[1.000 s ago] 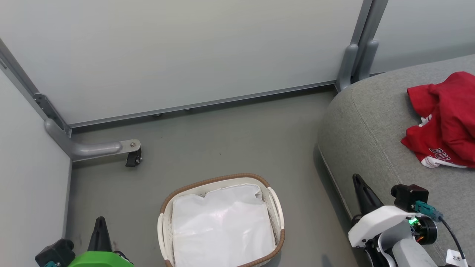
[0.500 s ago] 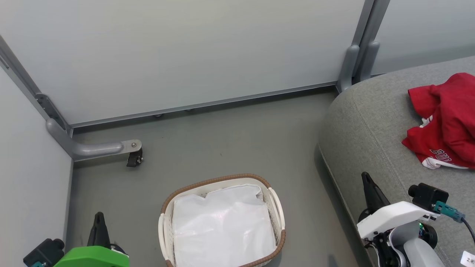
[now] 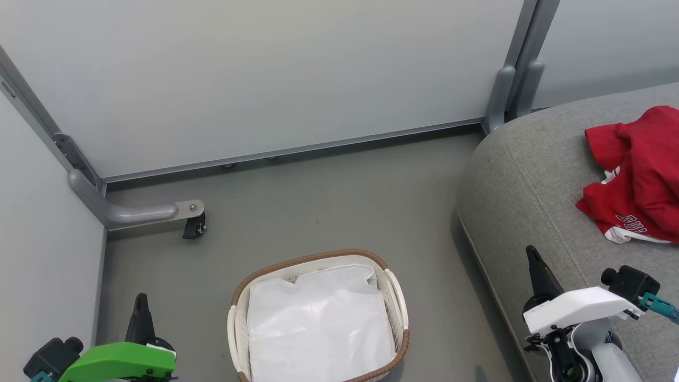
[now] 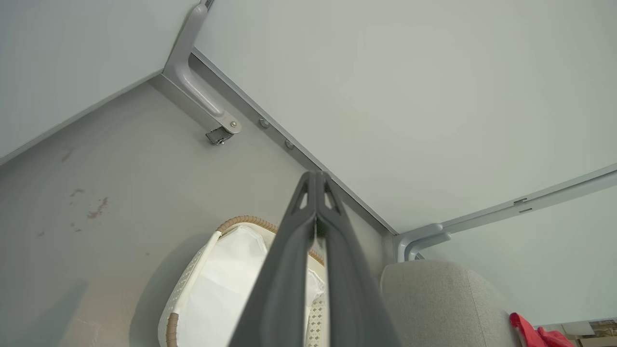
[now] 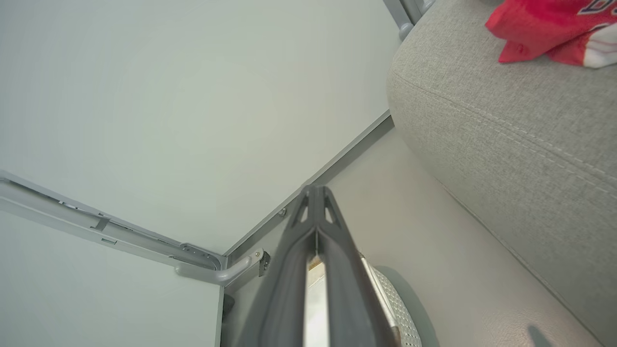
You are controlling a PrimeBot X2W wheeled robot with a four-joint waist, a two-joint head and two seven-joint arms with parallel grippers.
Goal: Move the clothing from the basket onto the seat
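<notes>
Head view: lettered red clothing [image 3: 636, 175] heaped on seat [image 3: 520, 185], well apart from basket [image 3: 313, 258] holding 1 white liner [image 3: 318, 329]. Wrist views: left gripper [image 4: 315, 176] and right gripper [image 5: 315, 191] closed, fingertips touching; left wrist view adds floor stains [image 4: 98, 208].

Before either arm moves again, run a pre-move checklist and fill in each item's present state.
1. Red clothing lies on the grey seat cushion: ok.
2. Laundry basket shows no red fabric, just its white liner: ok.
3. Left gripper is shut with nothing held: ok.
4. Right gripper is shut with nothing held, beside the cushion's edge: ok.
5. Nothing is hidden under the liner: cannot tell.
6. All of the clothing rests on the cushion: cannot tell, since the picture edge cuts it off.
</notes>
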